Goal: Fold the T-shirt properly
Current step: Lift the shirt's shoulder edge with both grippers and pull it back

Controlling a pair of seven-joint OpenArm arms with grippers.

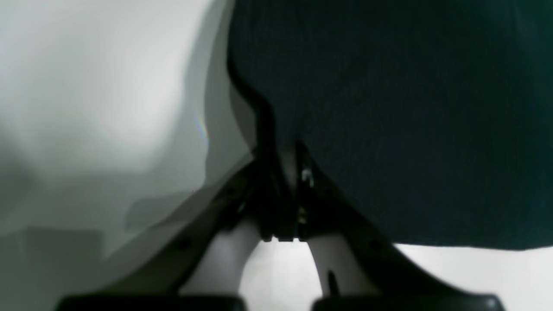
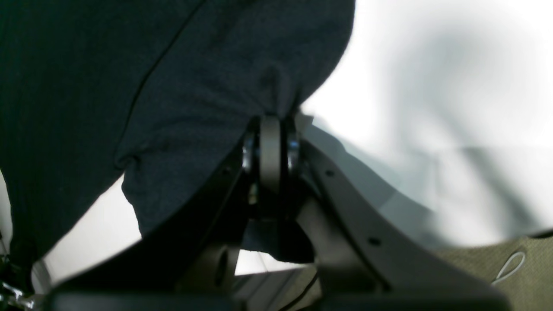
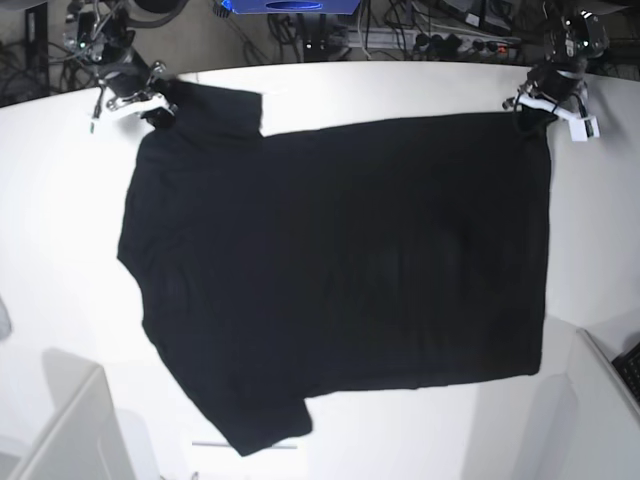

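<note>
Between the two sets of fingers, the T-shirt is spread plain side up on the white tabletop. One far corner is pinched by the clenched left fingers, the far sleeve by the clenched right fingers. For a clean fold, both corners should probably be lifted together and carried level toward the near edge, the cloth kept taut. Beyond the fingers, tangled cables are seen.
</note>
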